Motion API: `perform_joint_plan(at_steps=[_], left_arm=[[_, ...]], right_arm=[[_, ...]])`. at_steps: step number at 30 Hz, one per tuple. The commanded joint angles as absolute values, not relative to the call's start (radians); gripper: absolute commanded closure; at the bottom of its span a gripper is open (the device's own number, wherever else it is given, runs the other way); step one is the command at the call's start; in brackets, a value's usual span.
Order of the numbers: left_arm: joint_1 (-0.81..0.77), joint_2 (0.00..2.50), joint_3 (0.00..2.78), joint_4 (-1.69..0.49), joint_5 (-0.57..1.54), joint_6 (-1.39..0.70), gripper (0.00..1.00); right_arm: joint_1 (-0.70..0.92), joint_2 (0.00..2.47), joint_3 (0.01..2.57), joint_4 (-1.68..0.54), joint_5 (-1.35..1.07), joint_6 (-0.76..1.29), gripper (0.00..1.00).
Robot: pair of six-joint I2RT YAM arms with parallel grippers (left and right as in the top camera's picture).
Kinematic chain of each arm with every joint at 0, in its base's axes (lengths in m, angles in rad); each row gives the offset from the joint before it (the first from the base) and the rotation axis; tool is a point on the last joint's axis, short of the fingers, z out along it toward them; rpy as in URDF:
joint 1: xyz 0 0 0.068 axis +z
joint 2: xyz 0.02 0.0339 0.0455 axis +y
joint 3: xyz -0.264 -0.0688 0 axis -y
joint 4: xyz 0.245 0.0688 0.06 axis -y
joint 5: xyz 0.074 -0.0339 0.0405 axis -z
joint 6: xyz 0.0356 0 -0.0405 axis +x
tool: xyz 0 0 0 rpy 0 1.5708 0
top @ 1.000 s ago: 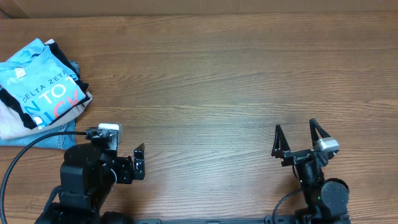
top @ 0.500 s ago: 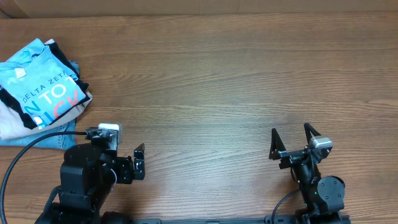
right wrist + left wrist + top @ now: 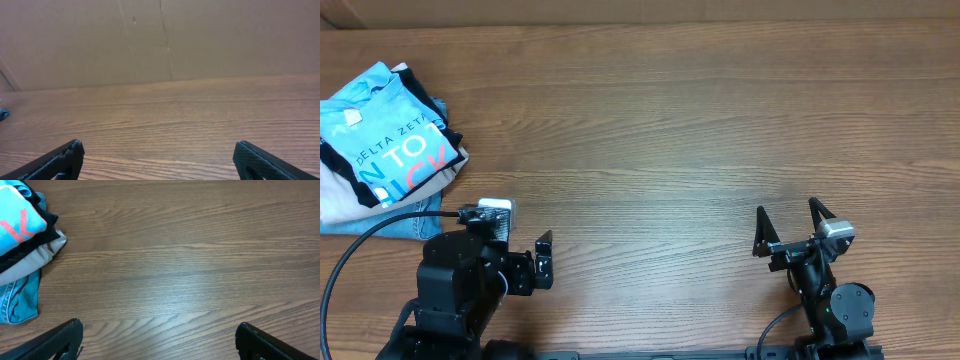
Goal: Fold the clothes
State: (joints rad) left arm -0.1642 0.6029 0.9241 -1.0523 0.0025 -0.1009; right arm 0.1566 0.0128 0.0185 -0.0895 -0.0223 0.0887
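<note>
The sky-blue T-shirt (image 3: 382, 140) lies folded on top of a pile at the far left of the table, white and pink lettering facing up. Its corner shows at the top left of the left wrist view (image 3: 17, 222). My left gripper (image 3: 542, 258) is open and empty near the front edge, to the right of and nearer than the pile; its fingertips (image 3: 159, 336) frame bare wood. My right gripper (image 3: 788, 228) is open and empty at the front right, far from the shirt, with its fingertips (image 3: 159, 155) over bare wood.
Under the shirt lie a black garment (image 3: 420, 95), a beige one (image 3: 340, 195) and folded denim jeans (image 3: 390, 222). The jeans also show in the left wrist view (image 3: 20, 297). A brown cardboard wall (image 3: 160, 40) stands behind the wooden table (image 3: 670, 130).
The right arm drew back slightly toward the front edge between the earliest frame and the middle one, then stayed still. The left arm and the pile have not moved.
</note>
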Motion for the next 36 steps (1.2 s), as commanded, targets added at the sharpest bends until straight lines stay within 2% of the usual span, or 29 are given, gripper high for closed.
perform_joint_plan(at_steps=[1, 12, 18, 28, 36], left_arm=[[-0.171, 0.601, 0.918, -1.051, -0.01, -0.089, 0.0], [-0.117, 0.504, 0.905, -1.05, -0.046, -0.066, 0.0], [-0.033, 0.355, 0.748, -1.019, -0.031, -0.067, 0.0], [-0.012, 0.077, 0.304, -0.624, 0.06, -0.075, 0.0], [-0.011, 0.003, 0.121, -0.407, 0.06, -0.072, 0.0]], right_arm=[[0.149, 0.003, 0.008, -0.081, -0.028, 0.085, 0.0], [0.149, 0.003, 0.008, -0.081, -0.028, 0.085, 0.0], [0.149, 0.003, 0.008, -0.081, -0.028, 0.085, 0.0], [0.149, 0.003, 0.008, -0.081, -0.028, 0.085, 0.0], [0.149, 0.003, 0.008, -0.081, -0.028, 0.085, 0.0]])
